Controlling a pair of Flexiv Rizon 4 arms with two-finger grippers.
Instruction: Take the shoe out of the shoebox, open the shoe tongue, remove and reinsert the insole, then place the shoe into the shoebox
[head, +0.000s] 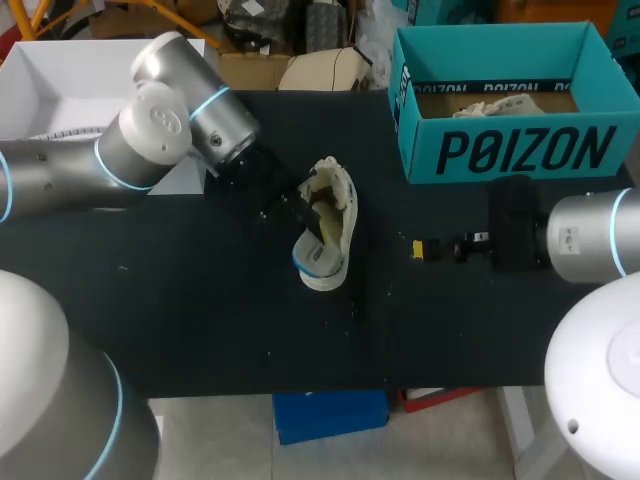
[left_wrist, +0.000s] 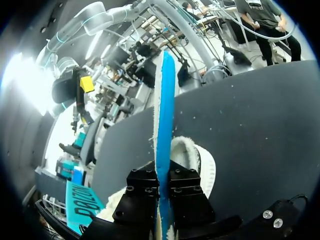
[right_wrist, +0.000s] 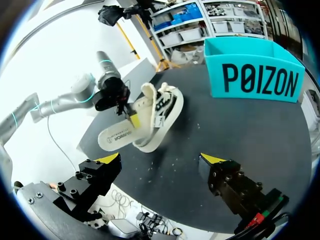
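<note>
Shoe (head: 337, 196) on table (head: 200, 330), insole (right_wrist: 116, 138) in left gripper (head: 316, 226), shoebox (head: 520, 152) well apart.

Head view overhead; all three views share the shoe (head: 338, 195).

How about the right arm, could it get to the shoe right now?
Probably yes. The right arm has its jaws open, and only bare table lies between them and the shoe. The left arm grips the insole from the other side.
</note>
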